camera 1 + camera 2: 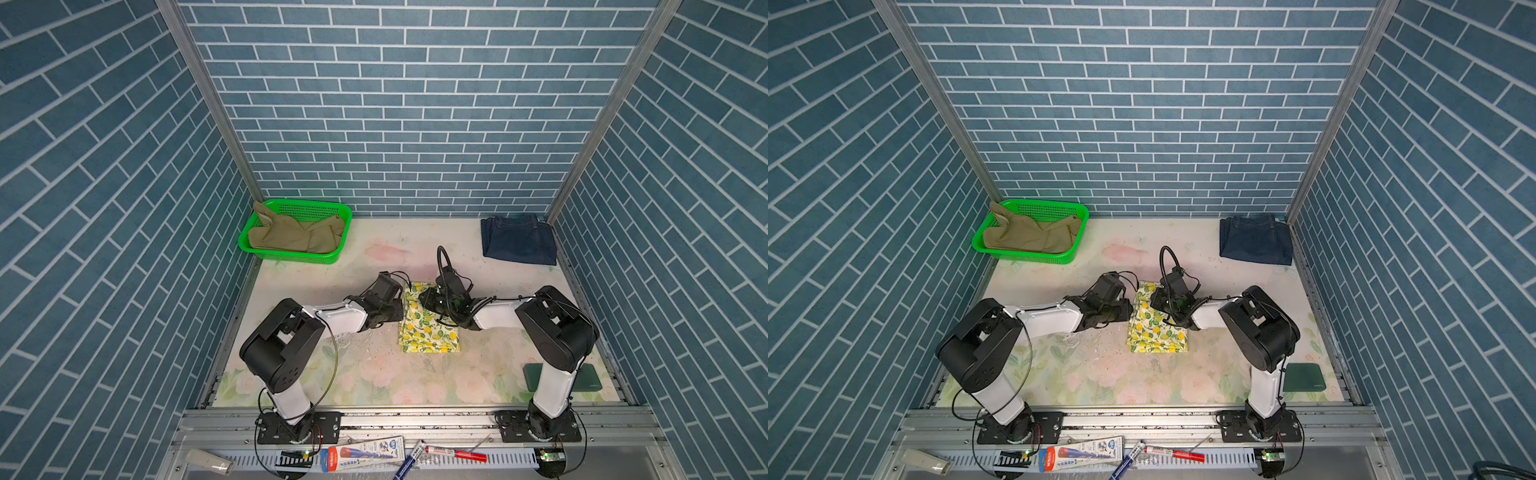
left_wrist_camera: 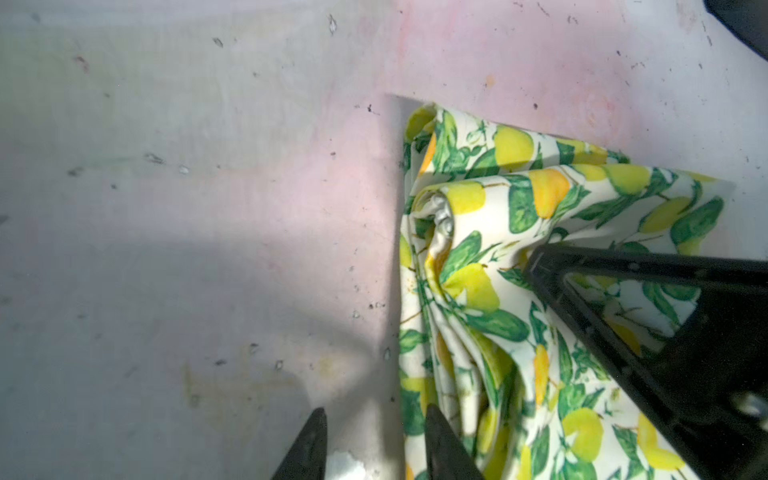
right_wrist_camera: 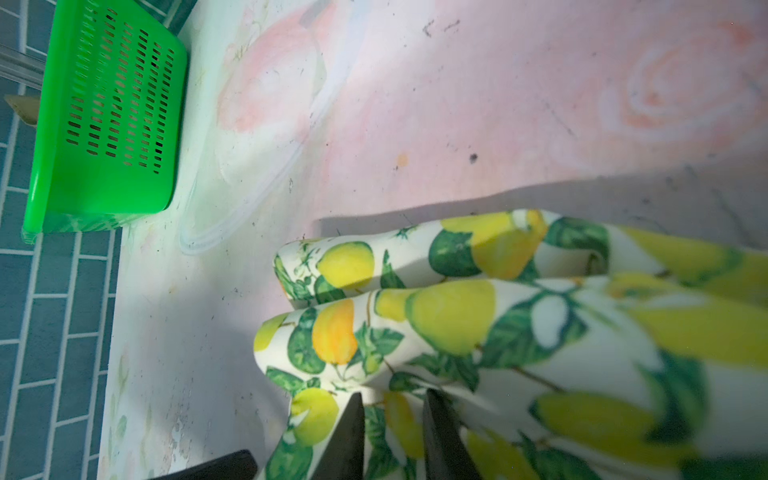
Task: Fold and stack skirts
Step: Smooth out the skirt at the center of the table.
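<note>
The folded lemon-print skirt [image 1: 430,334] [image 1: 1156,334] lies mid-table between both arms. My right gripper [image 3: 395,399] is shut on a raised fold of this skirt [image 3: 457,324] at its far end, with cloth showing between its fingers. My left gripper [image 2: 374,415] stands open at the skirt's left edge [image 2: 478,291]. One of its fingers is over the cloth and bare table shows in the gap. The denim skirt [image 1: 519,241] [image 1: 1256,241] lies folded at the back right corner. In the green basket [image 1: 291,258] [image 1: 1025,257] the khaki skirt [image 1: 295,237] [image 1: 1030,237] lies crumpled.
The basket [image 3: 108,124] stands at the back left against the wall. A dark green pad [image 1: 586,378] [image 1: 1304,377] lies front right, behind the right arm. Pens and a tube [image 1: 365,451] rest on the front rail. Brick-pattern walls close in three sides.
</note>
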You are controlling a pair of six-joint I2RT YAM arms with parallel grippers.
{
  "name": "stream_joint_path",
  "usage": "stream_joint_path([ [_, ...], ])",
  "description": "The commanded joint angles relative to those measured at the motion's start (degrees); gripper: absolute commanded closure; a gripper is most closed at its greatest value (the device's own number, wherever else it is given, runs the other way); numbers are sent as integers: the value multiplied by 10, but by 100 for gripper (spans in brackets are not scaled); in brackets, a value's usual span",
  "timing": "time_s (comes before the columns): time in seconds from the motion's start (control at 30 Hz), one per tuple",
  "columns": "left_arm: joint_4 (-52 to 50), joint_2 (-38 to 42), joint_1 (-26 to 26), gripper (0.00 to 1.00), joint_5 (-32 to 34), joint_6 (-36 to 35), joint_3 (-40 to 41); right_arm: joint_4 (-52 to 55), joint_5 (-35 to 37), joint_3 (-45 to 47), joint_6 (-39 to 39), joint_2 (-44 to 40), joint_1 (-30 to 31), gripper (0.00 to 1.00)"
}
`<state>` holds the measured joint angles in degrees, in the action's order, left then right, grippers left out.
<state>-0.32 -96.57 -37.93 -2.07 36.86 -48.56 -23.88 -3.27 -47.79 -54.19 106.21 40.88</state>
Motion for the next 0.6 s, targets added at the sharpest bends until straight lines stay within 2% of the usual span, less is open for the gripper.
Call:
stream_joint_path([
  [0.0, -42, 31, 4, 57, 24, -26, -12, 39, -5, 39, -25, 24, 4, 74],
  [0.27, 31, 45, 0, 60, -35, -51, -11, -8, -14, 59, -47, 30, 7, 74],
  [0.57, 88, -12, -6, 66, -78, -29, -49, -59, -7, 93, -61, 41, 17, 75],
])
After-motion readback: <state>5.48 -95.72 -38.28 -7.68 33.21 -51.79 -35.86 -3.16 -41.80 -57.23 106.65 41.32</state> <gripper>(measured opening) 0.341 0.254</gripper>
